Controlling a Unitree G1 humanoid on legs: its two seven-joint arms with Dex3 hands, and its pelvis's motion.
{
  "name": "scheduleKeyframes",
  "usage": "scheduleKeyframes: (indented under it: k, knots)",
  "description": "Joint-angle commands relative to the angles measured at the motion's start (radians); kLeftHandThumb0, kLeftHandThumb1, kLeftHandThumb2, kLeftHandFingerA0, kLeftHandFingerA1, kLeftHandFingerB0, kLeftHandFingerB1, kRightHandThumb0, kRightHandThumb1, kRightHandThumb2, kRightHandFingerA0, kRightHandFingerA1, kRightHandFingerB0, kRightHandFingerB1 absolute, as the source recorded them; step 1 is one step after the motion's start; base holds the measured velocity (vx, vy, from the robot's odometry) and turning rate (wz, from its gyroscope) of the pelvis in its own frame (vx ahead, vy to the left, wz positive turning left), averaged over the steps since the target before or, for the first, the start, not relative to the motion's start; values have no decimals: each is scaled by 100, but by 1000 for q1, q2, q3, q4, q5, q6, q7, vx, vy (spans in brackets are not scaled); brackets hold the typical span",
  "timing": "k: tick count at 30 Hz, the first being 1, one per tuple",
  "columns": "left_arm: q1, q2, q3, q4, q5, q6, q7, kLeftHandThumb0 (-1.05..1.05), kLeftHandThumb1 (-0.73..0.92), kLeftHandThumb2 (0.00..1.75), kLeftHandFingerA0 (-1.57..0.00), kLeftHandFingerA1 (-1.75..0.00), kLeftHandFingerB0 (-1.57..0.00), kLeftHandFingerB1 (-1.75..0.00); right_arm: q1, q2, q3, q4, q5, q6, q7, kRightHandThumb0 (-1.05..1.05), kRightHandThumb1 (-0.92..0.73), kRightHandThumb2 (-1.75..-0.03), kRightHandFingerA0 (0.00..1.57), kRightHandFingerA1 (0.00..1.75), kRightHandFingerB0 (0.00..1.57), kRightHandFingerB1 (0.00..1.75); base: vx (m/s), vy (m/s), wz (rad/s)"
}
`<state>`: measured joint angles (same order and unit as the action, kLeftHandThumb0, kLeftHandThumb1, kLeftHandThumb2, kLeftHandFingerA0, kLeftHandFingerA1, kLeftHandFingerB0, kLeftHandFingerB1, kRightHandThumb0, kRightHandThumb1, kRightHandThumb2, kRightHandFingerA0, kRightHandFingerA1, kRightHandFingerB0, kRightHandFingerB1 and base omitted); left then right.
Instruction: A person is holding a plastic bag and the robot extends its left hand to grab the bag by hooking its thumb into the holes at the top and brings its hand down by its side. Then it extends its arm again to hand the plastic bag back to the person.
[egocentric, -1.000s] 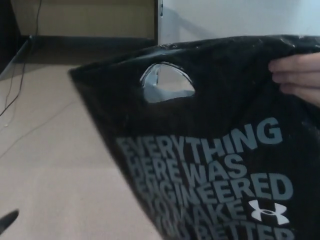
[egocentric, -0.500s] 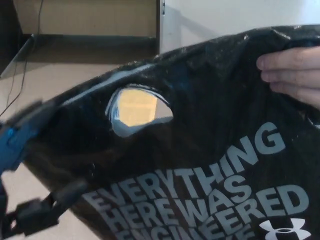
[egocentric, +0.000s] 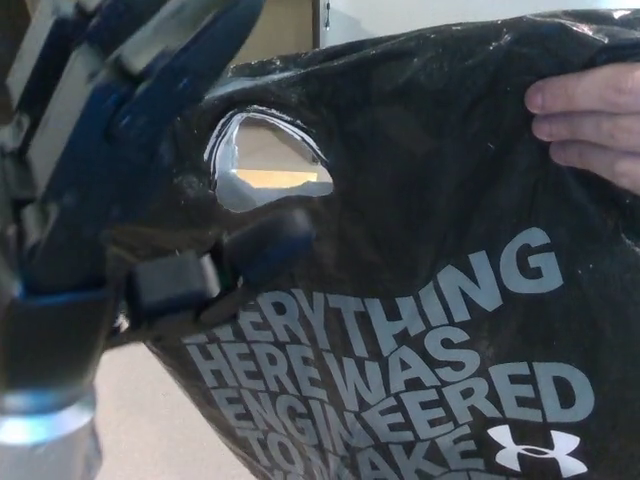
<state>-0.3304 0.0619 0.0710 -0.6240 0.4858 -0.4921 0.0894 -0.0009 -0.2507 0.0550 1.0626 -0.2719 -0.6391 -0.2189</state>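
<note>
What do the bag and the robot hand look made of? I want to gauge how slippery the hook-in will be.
The bag looks like thin glossy black plastic film: creases, glints, a cut handle hole and printed grey lettering. The left robot hand looks like hard moulded plastic, dark blue-black with pale panels, though blurred, so uncertain.

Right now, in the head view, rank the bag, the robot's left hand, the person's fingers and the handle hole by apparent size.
1. bag
2. left hand, though its nearness to the camera inflates it
3. and 4. fingers and hole: too alike to rank

Single head view — looking down, very close to the bag (egocentric: 420, 260).
</note>
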Motion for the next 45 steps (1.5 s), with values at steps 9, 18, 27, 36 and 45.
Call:
scheduleKeyframes:
  k: [9, 18, 27, 36, 45]
  knots:
    - [-241, -3, -42, 115, 159, 230, -14, -21, 35, 88, -10, -52, -8, -50, 1, -5, -14, 15, 5, -20, -31, -24, -62, -59, 75, 50, 47, 38, 0, 0, 0]
    - [-185, 65, -6, 142, 137, 276, -38, -21, 31, 86, -10, -52, -8, -49, 11, 4, -15, 16, 11, -28, -25, -25, -62, -59, 76, 52, 47, 38, 0, 0, 0]
    - [-62, 160, -6, 111, 41, 228, -94, -46, 44, 54, -18, -33, -19, -29, 20, 6, -10, 13, 5, -15, -29, -26, -62, -59, 77, 51, 47, 38, 0, 0, 0]
    - [9, 211, -16, 76, -48, 221, -141, -34, 18, 82, -1, -50, 0, -48, 28, 1, 1, 9, -4, -21, -49, -26, -62, -58, 76, 50, 47, 38, 0, 0, 0]
    - [7, 225, -35, 99, -16, 238, -145, -70, 41, 62, -9, -34, -10, -25, 22, 3, 1, 12, 4, -22, -45, -25, -62, -58, 75, 50, 47, 37, 0, 0, 0]
